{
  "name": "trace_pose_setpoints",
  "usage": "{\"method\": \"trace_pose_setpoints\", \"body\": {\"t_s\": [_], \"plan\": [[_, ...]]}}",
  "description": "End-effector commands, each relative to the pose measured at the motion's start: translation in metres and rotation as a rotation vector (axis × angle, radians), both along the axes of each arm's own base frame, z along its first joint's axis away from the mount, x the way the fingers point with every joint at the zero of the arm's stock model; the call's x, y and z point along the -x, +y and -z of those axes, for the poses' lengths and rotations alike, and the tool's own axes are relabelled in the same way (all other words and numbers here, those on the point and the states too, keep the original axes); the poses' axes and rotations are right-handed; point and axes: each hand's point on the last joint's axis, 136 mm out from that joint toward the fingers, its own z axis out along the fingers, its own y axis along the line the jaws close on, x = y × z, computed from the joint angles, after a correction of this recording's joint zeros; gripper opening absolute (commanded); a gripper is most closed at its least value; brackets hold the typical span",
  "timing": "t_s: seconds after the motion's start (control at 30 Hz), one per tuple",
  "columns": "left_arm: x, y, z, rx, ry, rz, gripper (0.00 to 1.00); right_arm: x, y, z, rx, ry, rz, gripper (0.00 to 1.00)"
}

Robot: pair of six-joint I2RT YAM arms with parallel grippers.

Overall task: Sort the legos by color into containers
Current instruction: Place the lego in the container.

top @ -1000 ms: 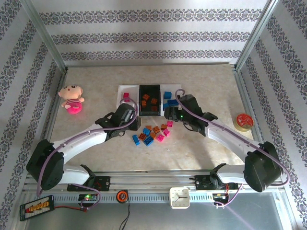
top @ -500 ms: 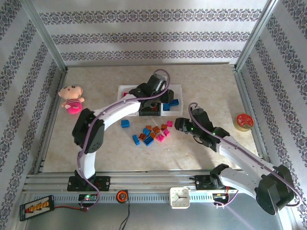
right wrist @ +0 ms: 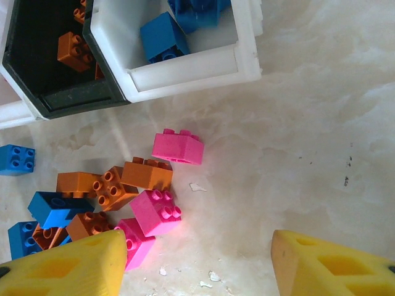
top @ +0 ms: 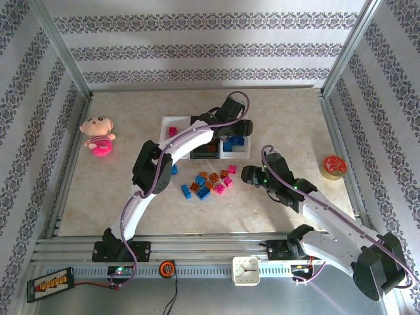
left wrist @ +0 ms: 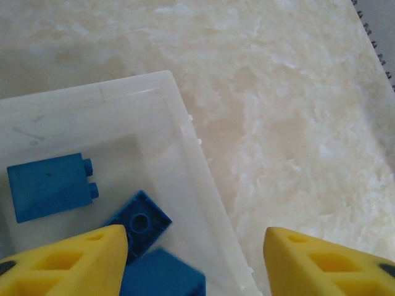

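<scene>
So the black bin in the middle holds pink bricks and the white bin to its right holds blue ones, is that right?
Not quite. The black bin holds orange-brown bricks, not pink ones; the right wrist view shows this. The white bin to its right does hold blue bricks.

the left arm (top: 174, 147) reaches far forward, elbow sharply bent, forearm angled right across the middle. the left gripper (top: 235, 133) points down, its 2 yellow fingers (left wrist: 74, 259) spread wide, gripping nothing. the right arm (top: 328, 213) stretches low toward the centre, and the right gripper (top: 244, 174) is likewise spread wide and empty.
</scene>
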Motion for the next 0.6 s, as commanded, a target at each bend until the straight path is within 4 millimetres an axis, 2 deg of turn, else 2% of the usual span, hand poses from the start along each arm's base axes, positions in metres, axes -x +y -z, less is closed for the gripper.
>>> {"method": "trace_pose_setpoints", "body": {"t_s": [0.0, 0.13, 0.27, 0.3, 0.37, 0.43, 0.5, 0.57], "plan": [[0.003, 0.001, -0.04, 0.051, -0.016, 0.015, 0.71, 0.002, -0.004, 0.003, -0.003, 0.013, 0.017, 0.64], [0.019, 0.009, -0.083, 0.119, -0.078, 0.023, 0.83, 0.0, 0.0, 0.002, -0.012, 0.015, 0.004, 0.64], [0.052, 0.032, -0.114, 0.196, -0.136, 0.02, 0.94, -0.006, 0.008, 0.001, -0.024, 0.016, -0.008, 0.65], [0.061, 0.038, -0.114, 0.205, -0.139, 0.018, 0.99, -0.009, 0.01, 0.0, -0.029, 0.013, -0.007, 0.65], [0.084, 0.056, -0.117, 0.23, -0.152, 0.008, 1.0, -0.014, 0.017, -0.001, -0.042, 0.01, -0.014, 0.65], [0.106, 0.075, -0.109, 0.236, -0.148, -0.012, 1.0, -0.02, 0.024, 0.0, -0.042, 0.011, -0.022, 0.65], [0.127, 0.095, -0.095, 0.233, -0.133, -0.033, 1.0, -0.026, 0.032, 0.003, -0.032, 0.018, -0.033, 0.65], [0.151, 0.121, -0.073, 0.215, -0.103, -0.072, 1.0, -0.033, 0.043, 0.008, -0.023, 0.032, -0.049, 0.65]]}}
